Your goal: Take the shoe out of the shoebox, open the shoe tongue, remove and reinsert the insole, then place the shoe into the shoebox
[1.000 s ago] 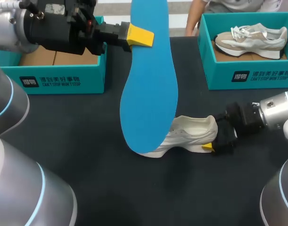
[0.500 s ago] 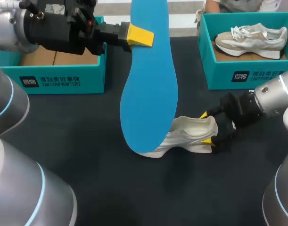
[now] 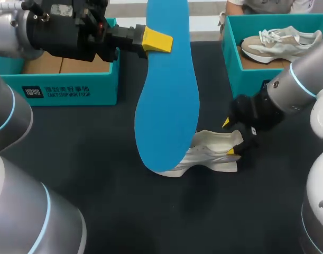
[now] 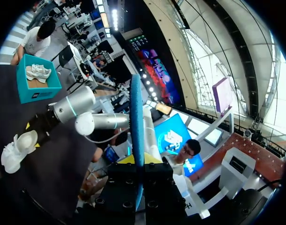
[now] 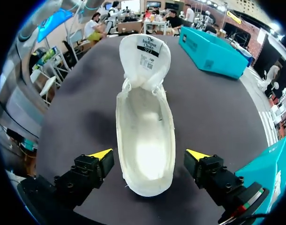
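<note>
My left gripper (image 3: 157,41) is held high over the table's far left, shut on the top end of a blue insole (image 3: 166,90) that is well above the shoe. In the left wrist view the insole (image 4: 136,126) shows edge-on between the shut fingers of the left gripper (image 4: 136,169). The white shoe (image 3: 211,156) rests on the dark table, its tongue (image 5: 145,55) folded open and its inside bare. My right gripper (image 3: 229,137) is open, and the heel of the shoe (image 5: 145,136) lies between the fingers of the right gripper (image 5: 149,155) without touching them.
A teal shoebox (image 3: 71,79) with only cardboard inside stands at the far left. A second teal shoebox (image 3: 272,87) at the far right holds a beige and white shoe (image 3: 280,45). The right arm (image 4: 72,107) stretches over the table beside the white shoe.
My right arm has swung up and toward the far side, and its open gripper has turned from low behind the heel to straddling it from above. The left gripper and insole have stayed put.
</note>
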Tool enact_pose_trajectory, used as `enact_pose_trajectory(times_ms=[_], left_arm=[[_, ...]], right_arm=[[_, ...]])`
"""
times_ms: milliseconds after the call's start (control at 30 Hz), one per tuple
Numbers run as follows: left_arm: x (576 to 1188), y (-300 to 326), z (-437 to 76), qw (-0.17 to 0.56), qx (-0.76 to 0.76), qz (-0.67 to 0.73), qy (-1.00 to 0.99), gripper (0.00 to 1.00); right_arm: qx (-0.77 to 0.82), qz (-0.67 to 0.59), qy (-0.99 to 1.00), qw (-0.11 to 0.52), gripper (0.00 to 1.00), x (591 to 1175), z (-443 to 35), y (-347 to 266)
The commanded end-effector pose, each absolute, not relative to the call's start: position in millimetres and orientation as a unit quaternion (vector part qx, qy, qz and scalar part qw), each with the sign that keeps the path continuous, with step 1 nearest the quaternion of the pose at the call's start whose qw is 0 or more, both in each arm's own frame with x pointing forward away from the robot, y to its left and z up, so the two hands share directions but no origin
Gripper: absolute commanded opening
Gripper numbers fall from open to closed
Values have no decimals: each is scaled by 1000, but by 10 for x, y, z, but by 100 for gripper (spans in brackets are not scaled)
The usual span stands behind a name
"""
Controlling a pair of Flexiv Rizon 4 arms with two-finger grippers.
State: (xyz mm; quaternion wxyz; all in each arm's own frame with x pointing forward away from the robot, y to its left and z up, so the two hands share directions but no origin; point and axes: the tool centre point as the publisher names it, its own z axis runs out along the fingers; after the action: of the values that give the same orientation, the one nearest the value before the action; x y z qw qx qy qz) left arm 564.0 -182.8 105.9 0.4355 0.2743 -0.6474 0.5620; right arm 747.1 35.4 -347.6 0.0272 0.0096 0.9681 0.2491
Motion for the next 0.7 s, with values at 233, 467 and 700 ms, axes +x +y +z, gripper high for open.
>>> enact_pose_trajectory(times_ms=[233, 467, 700], left_arm=[[5648, -1843, 1053, 436, 274, 562, -648, 0], [5648, -1843, 1053, 436, 274, 562, -648, 0], [5648, -1843, 1053, 436, 274, 562, -648, 0]], right_arm=[[4, 150, 987, 53, 100, 7275, -3154, 278], [4, 150, 987, 53, 100, 7275, -3154, 278], [4, 150, 987, 53, 100, 7275, -3154, 278]])
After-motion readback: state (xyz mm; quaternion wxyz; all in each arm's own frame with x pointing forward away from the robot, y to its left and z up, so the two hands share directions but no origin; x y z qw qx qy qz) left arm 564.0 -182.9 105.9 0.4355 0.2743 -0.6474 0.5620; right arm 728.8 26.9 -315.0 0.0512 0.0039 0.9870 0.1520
